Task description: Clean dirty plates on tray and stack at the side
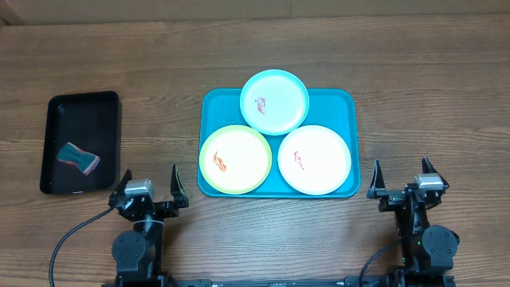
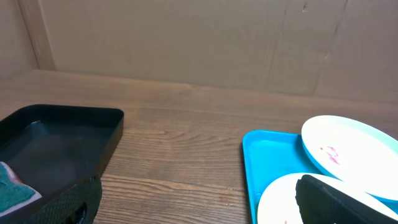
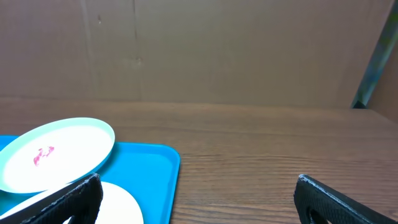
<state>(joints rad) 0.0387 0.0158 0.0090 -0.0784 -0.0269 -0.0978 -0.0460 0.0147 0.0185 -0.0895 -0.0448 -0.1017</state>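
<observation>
Three plates lie on the turquoise tray: a light blue plate at the back, leaning on the other two, a yellow-green plate at the front left and a white plate at the front right. Each has a red-orange smear. My left gripper is open and empty at the near edge, left of the tray. My right gripper is open and empty, right of the tray. The tray, the blue plate and the yellow-green plate show in the left wrist view. The right wrist view shows the tray, blue plate and white plate.
A black rectangular tray at the left holds a teal and pink sponge. It also shows in the left wrist view with the sponge. A cardboard wall stands behind the wooden table.
</observation>
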